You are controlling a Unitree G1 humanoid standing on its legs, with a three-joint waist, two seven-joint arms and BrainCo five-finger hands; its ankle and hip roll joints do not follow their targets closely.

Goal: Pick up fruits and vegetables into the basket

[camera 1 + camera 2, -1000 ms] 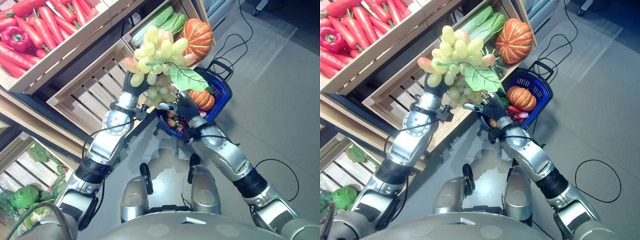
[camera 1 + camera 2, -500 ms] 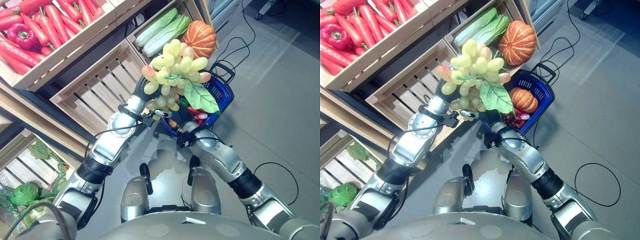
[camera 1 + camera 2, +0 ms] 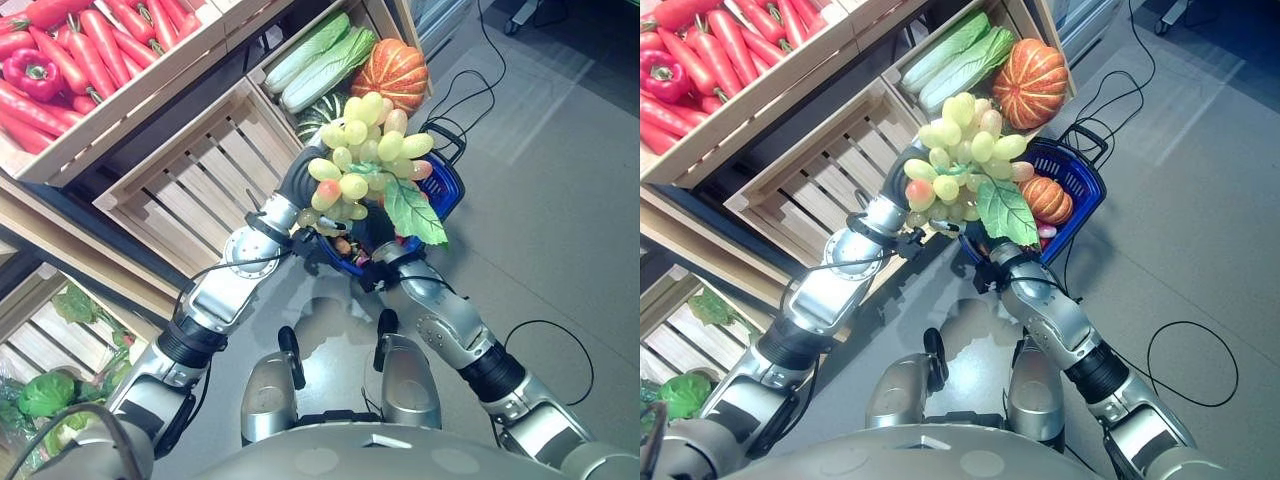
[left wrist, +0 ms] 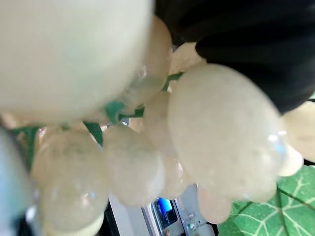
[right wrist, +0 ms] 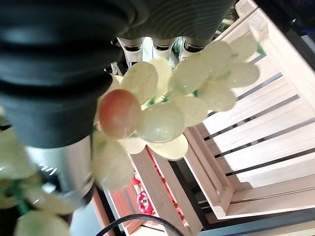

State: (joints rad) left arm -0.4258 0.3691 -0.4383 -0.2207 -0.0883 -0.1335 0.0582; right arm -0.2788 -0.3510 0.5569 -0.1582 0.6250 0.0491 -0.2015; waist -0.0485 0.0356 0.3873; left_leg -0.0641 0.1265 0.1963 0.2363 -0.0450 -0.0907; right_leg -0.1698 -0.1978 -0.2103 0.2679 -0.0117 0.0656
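One bunch of green grapes [image 3: 365, 155] with one leaf [image 3: 414, 211]. One blue basket [image 3: 1078, 175]. Two orange pumpkins: one [image 3: 1031, 82] in a crate, one [image 3: 1044, 198] in the basket. Two pale green cabbages [image 3: 320, 58]. One red pepper [image 3: 32, 76]. Carrots [image 3: 95, 45] too many to count

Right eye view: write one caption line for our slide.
Left hand lifts grapes over the blue basket beside wooden crates.
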